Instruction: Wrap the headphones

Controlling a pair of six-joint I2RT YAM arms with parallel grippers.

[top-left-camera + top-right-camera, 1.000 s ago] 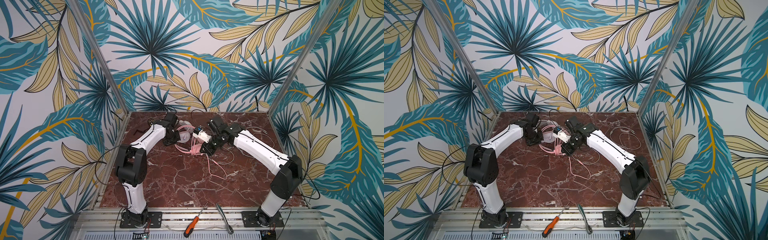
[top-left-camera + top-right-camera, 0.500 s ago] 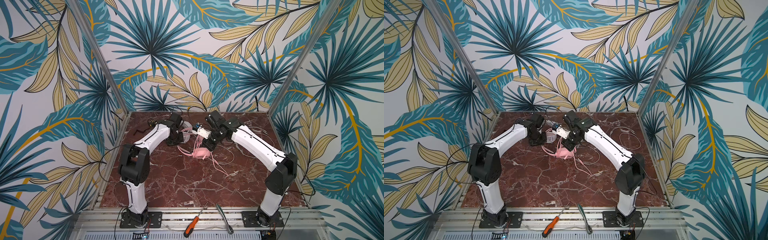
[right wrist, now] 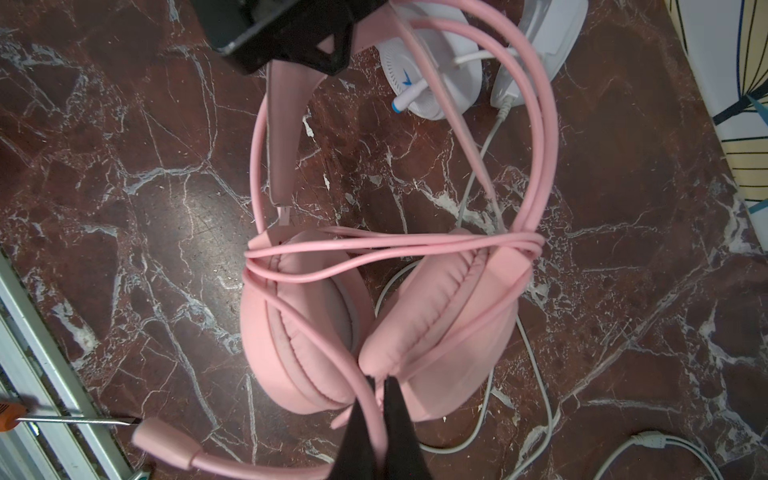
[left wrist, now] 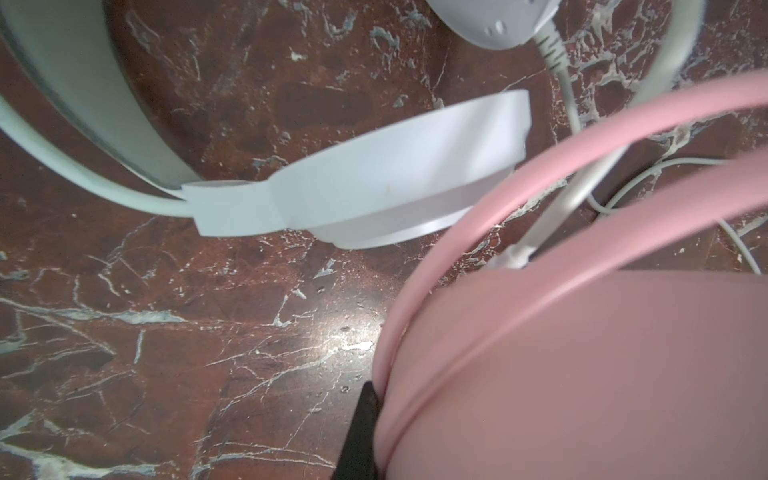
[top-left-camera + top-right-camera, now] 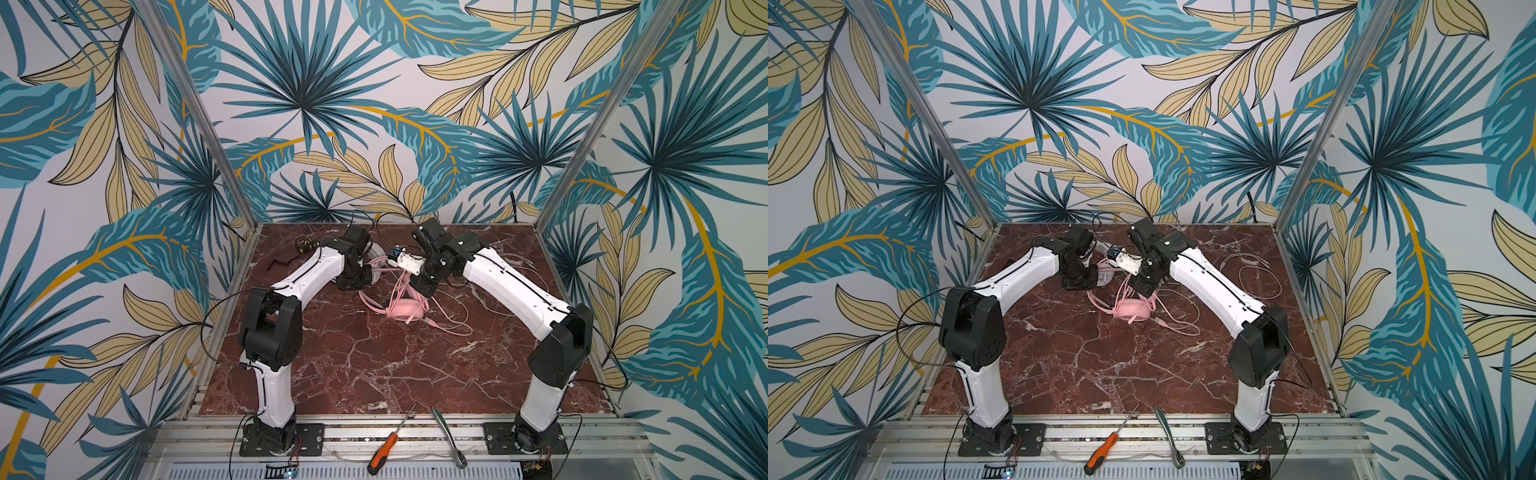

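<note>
The pink headphones (image 5: 409, 309) rest on their cups on the marble table (image 5: 374, 365), near the middle in both top views. My left gripper (image 5: 353, 280) is shut on the pink headband (image 3: 282, 137); in the left wrist view only one black finger (image 4: 359, 432) shows beside the band. My right gripper (image 3: 376, 399) is shut on the pink cable (image 3: 316, 328), just above the two cups (image 3: 440, 307). Cable turns cross the cups and loop along the headband. The white headphones (image 3: 436, 79) lie just behind, their white cable (image 5: 1254, 274) sprawled to the right.
A pink microphone boom (image 3: 166, 442) sticks out below the cups. An orange screwdriver (image 5: 384, 446) and a ratchet wrench (image 5: 449, 436) lie on the front rail. A tape measure (image 5: 305, 245) and a black hex key (image 5: 278, 264) sit at the back left.
Both arms shifted slightly right with the pink headphones. The loose pink cable tail on the table has shortened. Little has moved in the last half second.
</note>
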